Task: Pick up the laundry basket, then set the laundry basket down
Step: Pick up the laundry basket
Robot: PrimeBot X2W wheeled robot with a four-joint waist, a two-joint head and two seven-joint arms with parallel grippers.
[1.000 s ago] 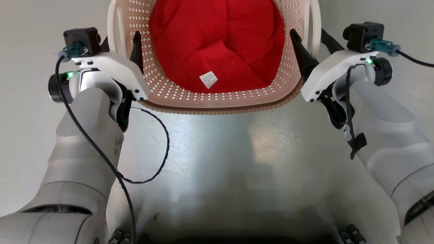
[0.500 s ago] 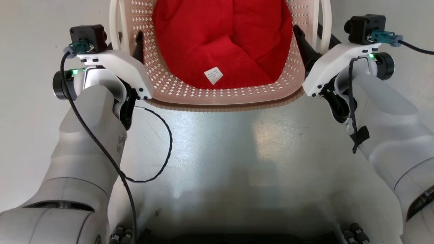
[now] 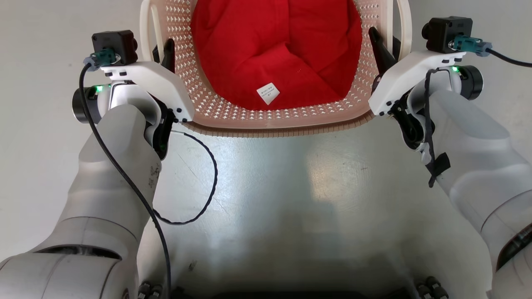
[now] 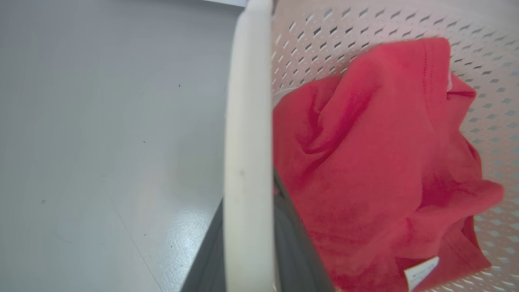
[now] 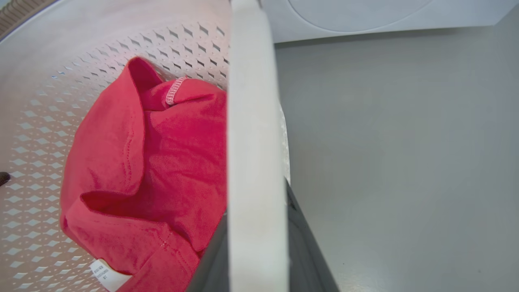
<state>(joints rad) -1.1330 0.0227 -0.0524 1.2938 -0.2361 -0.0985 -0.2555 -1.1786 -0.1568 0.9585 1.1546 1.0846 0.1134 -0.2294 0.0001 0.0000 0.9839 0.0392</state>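
Laundry basket [image 3: 274, 126] top centre, red cloth [image 3: 282, 50] inside w/ white tag [image 3: 268, 93] up. L pincer [image 3: 162, 46] clamps L handle [image 3: 145, 33], R pincer [image 3: 386, 39] clamps R handle [image 3: 406, 29]. Grey floor [image 3: 291, 187] below.

Cream perforated laundry basket [image 3: 208, 104], brown ribbed rim [image 3: 282, 132]; red cloth [image 3: 282, 41], white tag [image 3: 268, 93].

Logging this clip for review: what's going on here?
A two-armed robot is taking hold of a laundry basket by its sides. The left gripper has its fingers either side of one white loop handle, the right gripper likewise on the opposite handle. A red garment with a white tag lies inside. Whether the basket has left the grey floor cannot be told.
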